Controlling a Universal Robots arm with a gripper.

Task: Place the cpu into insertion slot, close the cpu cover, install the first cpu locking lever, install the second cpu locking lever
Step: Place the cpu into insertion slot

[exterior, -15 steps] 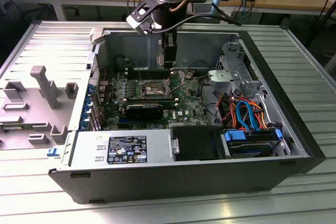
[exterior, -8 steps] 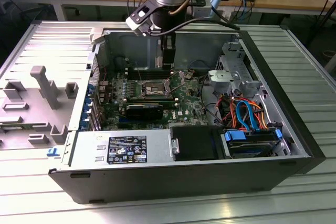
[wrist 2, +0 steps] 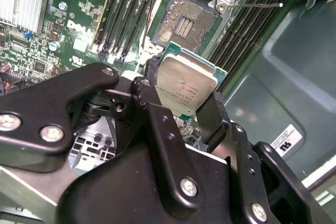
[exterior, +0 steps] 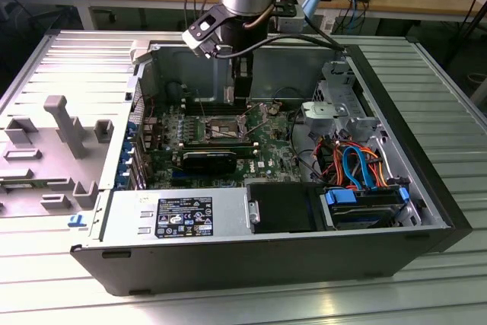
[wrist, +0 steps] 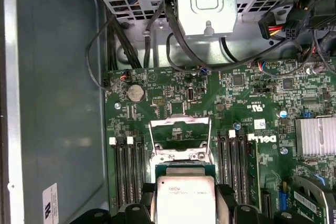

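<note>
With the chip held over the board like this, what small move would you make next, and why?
Probably ease the cpu down toward the insertion slot, checking alignment on the way. The jaws are shut on the chip's edges, and it hangs clear of the board, not yet seated. In the second wrist view the slot lies open with its contacts bare.
</note>
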